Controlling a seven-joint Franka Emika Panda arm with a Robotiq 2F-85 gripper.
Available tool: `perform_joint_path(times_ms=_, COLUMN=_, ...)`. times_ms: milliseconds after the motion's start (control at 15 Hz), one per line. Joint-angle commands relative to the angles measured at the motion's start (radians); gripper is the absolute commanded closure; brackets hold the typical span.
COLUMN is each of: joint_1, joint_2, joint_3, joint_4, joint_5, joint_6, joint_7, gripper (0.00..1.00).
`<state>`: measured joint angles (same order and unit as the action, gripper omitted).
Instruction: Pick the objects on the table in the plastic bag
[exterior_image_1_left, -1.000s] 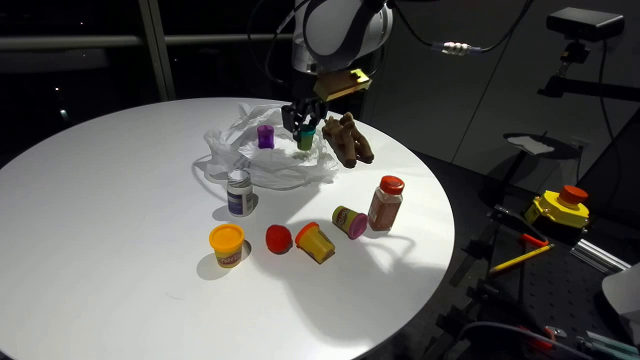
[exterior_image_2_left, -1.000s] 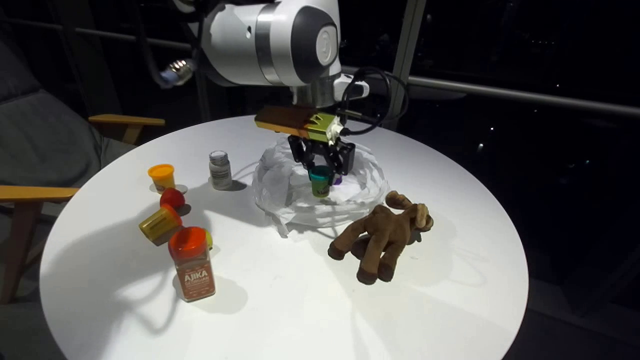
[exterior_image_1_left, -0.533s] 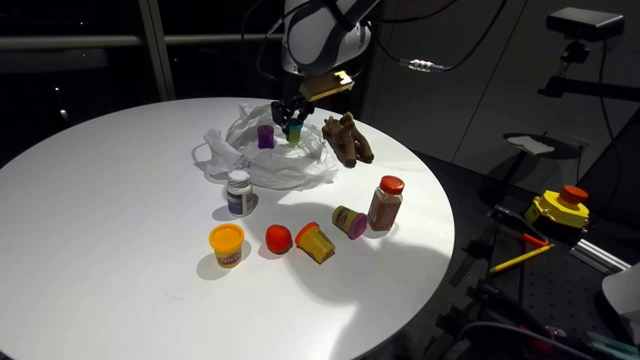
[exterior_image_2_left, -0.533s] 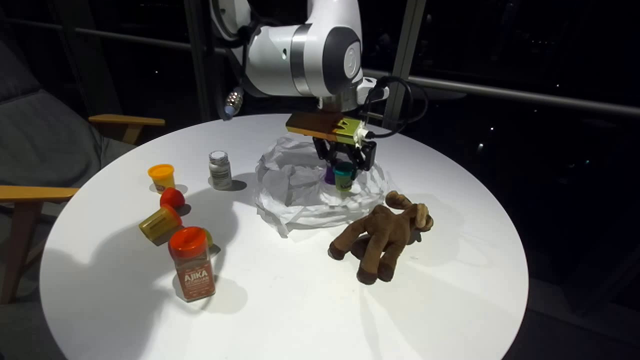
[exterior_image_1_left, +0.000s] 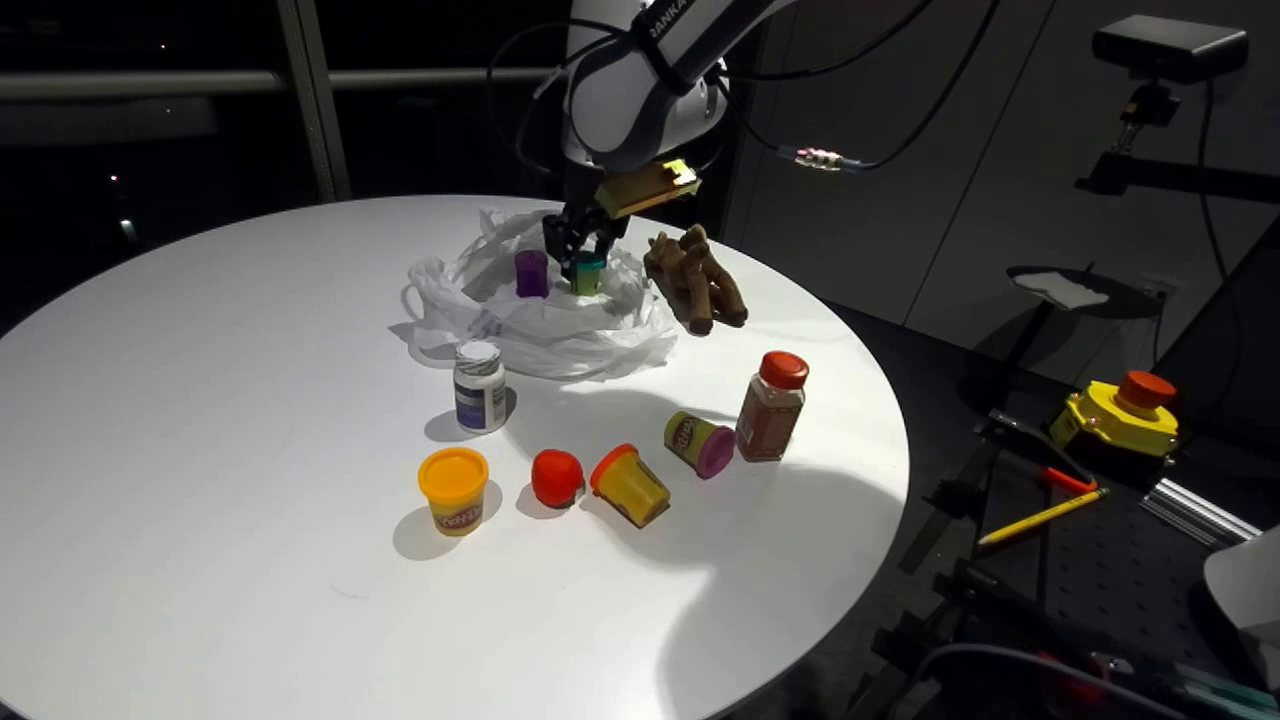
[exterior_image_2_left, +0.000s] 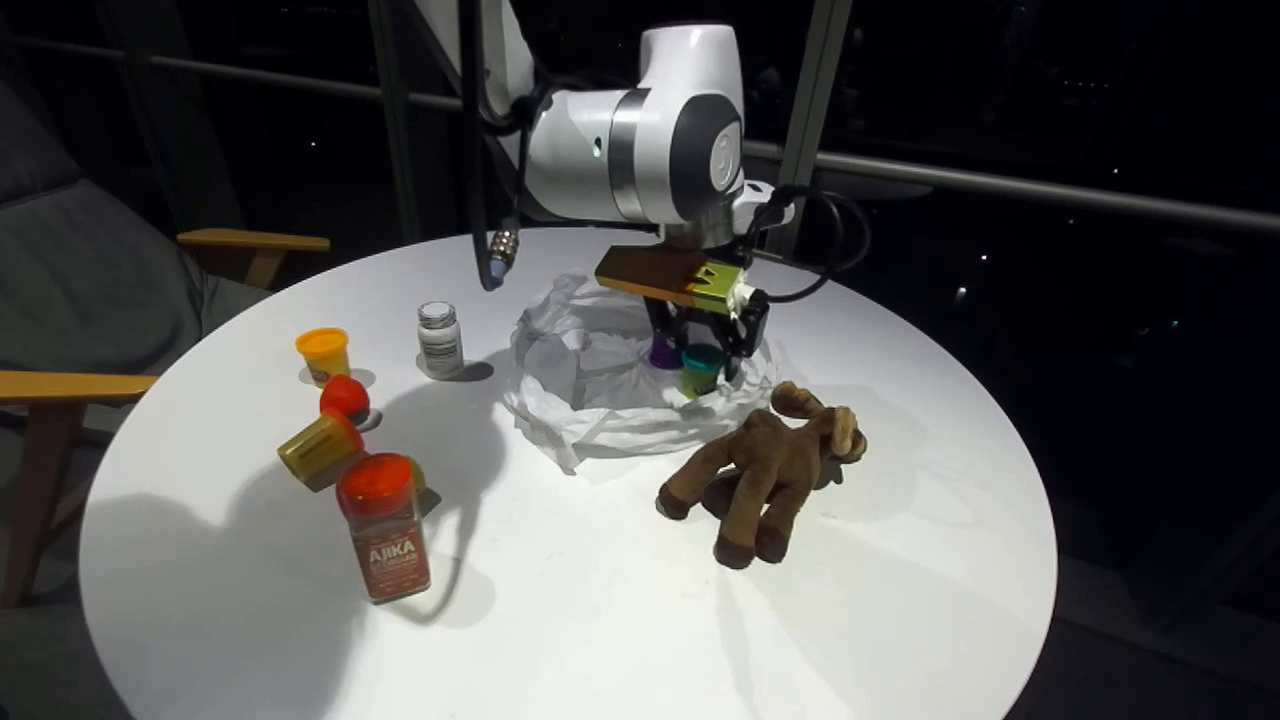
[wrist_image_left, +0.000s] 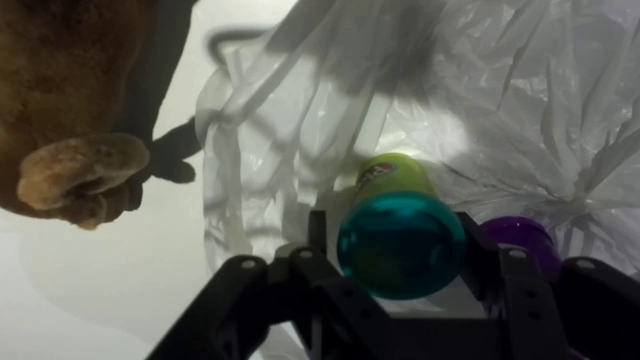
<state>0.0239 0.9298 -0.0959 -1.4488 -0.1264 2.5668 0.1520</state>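
A green container with a teal lid (wrist_image_left: 400, 250) stands inside the plastic bag (exterior_image_1_left: 560, 350), close by the purple container (exterior_image_1_left: 532, 274). My gripper (wrist_image_left: 393, 230) is around its lid, with a gap at the left finger and the right finger against or very near it. The brown plush figure (exterior_image_2_left: 765, 460) lies beside the bag. Elsewhere on the table (exterior_image_1_left: 250, 420) are the white bottle (exterior_image_1_left: 480, 388), an orange container (exterior_image_1_left: 455, 490), a red ball-like object (exterior_image_1_left: 557, 478), a yellow container with red lid (exterior_image_1_left: 630, 486), one with purple lid (exterior_image_1_left: 699, 444) and a red-capped jar (exterior_image_2_left: 388, 530).
The bag's crumpled rim rises around the gripper in both exterior views. A chair (exterior_image_2_left: 250, 239) with wooden armrests stands past the table edge. Beyond another edge is a dark stand with a red-and-yellow button box (exterior_image_1_left: 1115, 420).
The gripper has carried the teal-lidded container further into the bag, towards the purple one, and lowered it. Its jaws have just spread, leaving a gap beside the lid.
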Motion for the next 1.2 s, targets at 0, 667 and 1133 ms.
perform_joint_path(times_ms=0, joint_1=-0.023, joint_2=-0.026, joint_3=0.011, joint_4=0.026, joint_5=0.026, joint_6=-0.008, joint_7=-0.034, gripper=0.03)
perform_joint_path(times_ms=667, joint_1=0.022, joint_2=-0.502, joint_3=0.007, joint_4=-0.462, joint_5=-0.007, joint_6=-0.049, joint_7=-0.008, gripper=0.00)
perform_joint_path(times_ms=1133, joint_1=0.132, joint_2=-0.781, joint_3=-0.037, joint_4=-0.855, joint_5=-0.117, joint_6=-0.013, joint_7=0.372, gripper=0.00)
